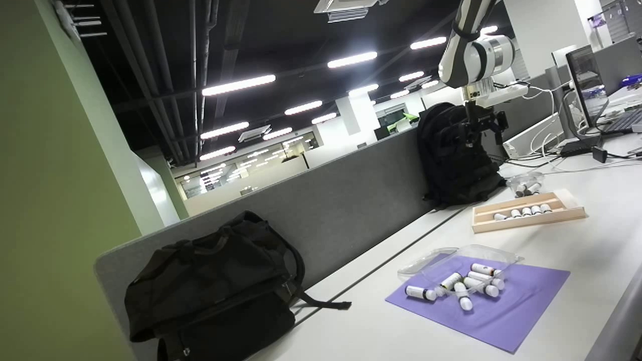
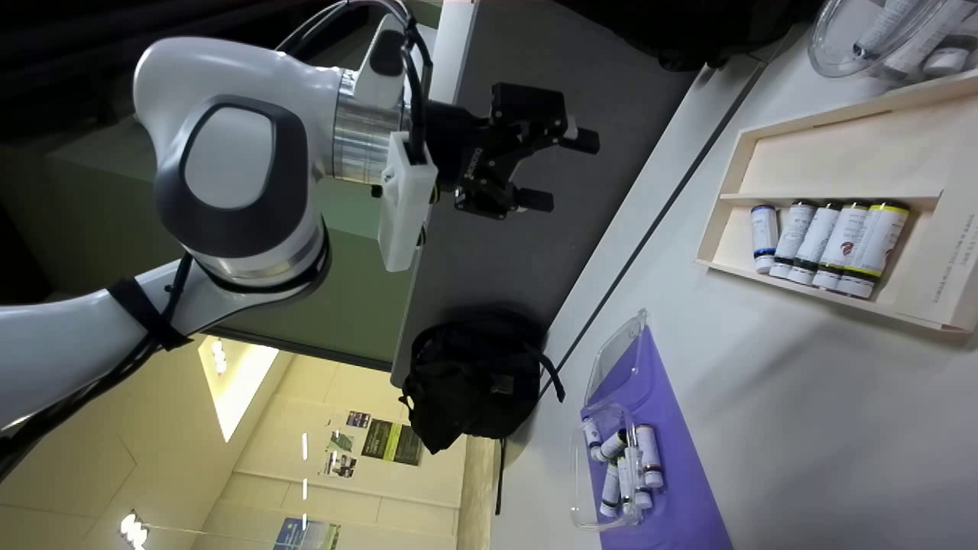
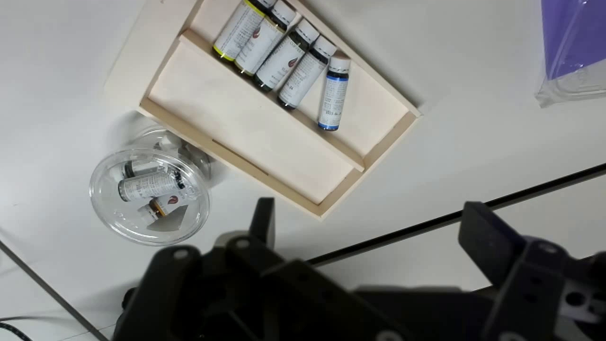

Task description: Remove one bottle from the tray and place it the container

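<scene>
Black and spread wide, the gripper [image 2: 561, 169] hangs empty, well apart from the tray [image 3: 236, 118]. I'd take the blue-banded end bottle [image 3: 334, 97] lying there: straddle its base half, where a gap opens beside its neighbour [image 3: 305, 76], lift straight up, and lay it in the clear container.

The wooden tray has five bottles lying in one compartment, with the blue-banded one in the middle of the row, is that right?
Not quite: the blue-banded bottle lies at one end of the row, not in the middle, as the wrist view shows. The wooden tray does have five bottles lying in one compartment.
</scene>
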`<move>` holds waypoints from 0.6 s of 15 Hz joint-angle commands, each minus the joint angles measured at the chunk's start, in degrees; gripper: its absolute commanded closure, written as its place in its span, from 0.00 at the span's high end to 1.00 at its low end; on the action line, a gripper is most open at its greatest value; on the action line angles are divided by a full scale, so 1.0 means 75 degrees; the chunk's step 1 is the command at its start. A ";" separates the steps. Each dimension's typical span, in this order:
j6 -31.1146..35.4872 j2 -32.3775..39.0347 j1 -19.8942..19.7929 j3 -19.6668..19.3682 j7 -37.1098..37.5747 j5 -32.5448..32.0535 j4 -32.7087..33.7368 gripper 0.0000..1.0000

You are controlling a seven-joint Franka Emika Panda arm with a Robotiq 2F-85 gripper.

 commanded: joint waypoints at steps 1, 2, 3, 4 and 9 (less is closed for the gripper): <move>0.0096 0.0394 -0.0170 -0.0003 0.0955 0.0330 0.0433 1.00; 0.0217 0.0554 -0.0215 -0.0009 0.1129 0.0475 0.0521 1.00; 0.0315 0.0750 -0.0254 -0.0013 0.1356 0.0599 0.0628 1.00; 0.0501 0.0980 -0.0303 0.0016 0.1539 0.0788 0.0738 1.00; 0.1000 0.2078 -0.0380 0.0145 0.2716 0.1590 0.1425 1.00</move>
